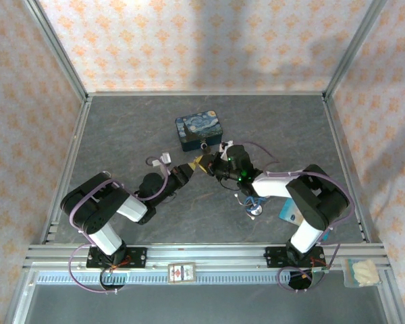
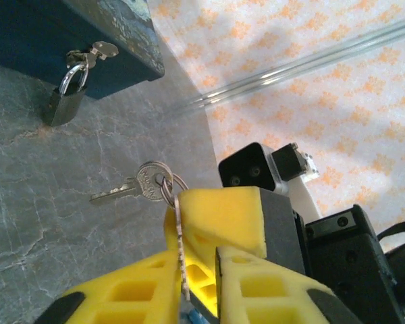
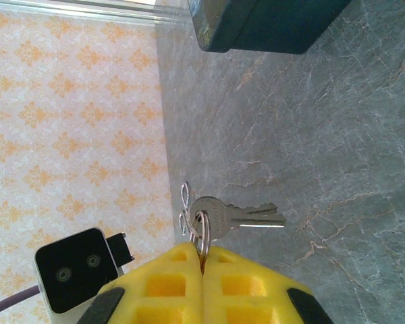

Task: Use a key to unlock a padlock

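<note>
Two pincers meet tip to tip over the middle of the grey marbled bench [image 1: 121, 128], just on the near side of a rectangular box painted in blue and yellow swirls [image 1: 199, 131]. The right pincer [image 3: 202, 251] is clenched, its yellow latticed fingers pressed flat together on a thin silvery wire key ring [image 3: 202, 226]. From the key ring hangs the small pale metal key [image 3: 239, 217], its round bow at the ring and its notched blade pointing sideways away from the fingers. The blade is clear of the bench.

In the left wrist view the key [image 2: 125, 191] lies between the pincers and the box [image 2: 40, 40], well apart from the little brassy padlock with its thin silvery shackle [image 2: 59, 104]. The padlock's shackle is looped through a small metal clasp [image 2: 94, 50] on the box's side. Its body tilts down to the bench [image 2: 54, 223].

The left pincer [image 2: 199, 260] is closing, its yellow fingers [image 2: 121, 297] narrowly parted. A thin metal strip [image 2: 182, 250] runs edge-on beside the inner face of one finger, and the right pincer's yellow tip [image 2: 216, 216] sits just beyond the gap. From above, the padlock [image 1: 204, 146] sits against the box's near side, just beyond the two pincers
</note>
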You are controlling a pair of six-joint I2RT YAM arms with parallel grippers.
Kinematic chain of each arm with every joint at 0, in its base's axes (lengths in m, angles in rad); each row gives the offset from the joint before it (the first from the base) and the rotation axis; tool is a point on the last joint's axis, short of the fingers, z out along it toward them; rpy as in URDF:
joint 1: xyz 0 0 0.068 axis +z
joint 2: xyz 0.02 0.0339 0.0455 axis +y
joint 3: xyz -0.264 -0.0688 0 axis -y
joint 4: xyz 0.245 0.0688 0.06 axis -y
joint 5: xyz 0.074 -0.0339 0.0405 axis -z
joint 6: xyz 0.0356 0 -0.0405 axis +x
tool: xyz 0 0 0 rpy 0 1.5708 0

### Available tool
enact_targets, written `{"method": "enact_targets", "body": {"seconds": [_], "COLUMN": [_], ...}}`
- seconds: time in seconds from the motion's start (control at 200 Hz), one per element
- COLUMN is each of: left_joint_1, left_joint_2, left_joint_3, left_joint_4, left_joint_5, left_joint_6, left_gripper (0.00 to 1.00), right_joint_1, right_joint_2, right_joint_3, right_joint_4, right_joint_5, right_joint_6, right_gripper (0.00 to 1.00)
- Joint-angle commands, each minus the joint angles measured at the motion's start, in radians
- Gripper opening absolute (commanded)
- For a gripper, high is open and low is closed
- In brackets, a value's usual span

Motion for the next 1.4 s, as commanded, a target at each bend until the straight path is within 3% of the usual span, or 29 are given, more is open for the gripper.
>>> {"method": "enact_targets", "body": {"seconds": [0.0,0.14,0.305,0.5,0.731,0.931,1.166,1.396], "left_joint_1": [-0.009,0.029,0.098,0.12,0.133,0.134,0.141,0.149], "left_joint_2": [-0.022,-0.095,-0.207,-0.287,-0.295,-0.296,-0.293,-0.278], "left_joint_3": [0.014,0.018,0.099,0.268,0.395,0.458,0.477,0.483], "left_joint_4": [0.037,-0.09,-0.373,-0.748,-0.95,-1.058,-1.066,-1.024], "left_joint_5": [0.003,0.014,0.149,0.295,0.517,0.583,0.612,0.65], "left_joint_6": [0.025,0.087,0.288,0.587,0.746,0.811,0.812,0.777], "left_gripper": [0.0,0.0,0.0,0.0,0.0,0.0,0.0,0.0], "right_joint_1": [-0.001,-0.036,-0.135,-0.224,-0.262,-0.262,-0.262,-0.262], "right_joint_2": [-0.025,-0.102,-0.214,-0.209,-0.172,-0.156,-0.14,-0.136], "right_joint_3": [-0.011,0.007,0.057,0.234,0.321,0.305,0.261,0.228], "right_joint_4": [0.017,-0.132,-0.369,-0.652,-0.737,-0.713,-0.691,-0.659], "right_joint_5": [-0.003,0.013,-0.01,-0.232,-0.504,-0.666,-0.73,-0.757], "right_joint_6": [-0.013,-0.131,-0.417,-0.817,-1.024,-1.067,-1.068,-1.051], "right_gripper": [0.0,0.24,0.37,0.38,0.38,0.38,0.36,0.29]}}
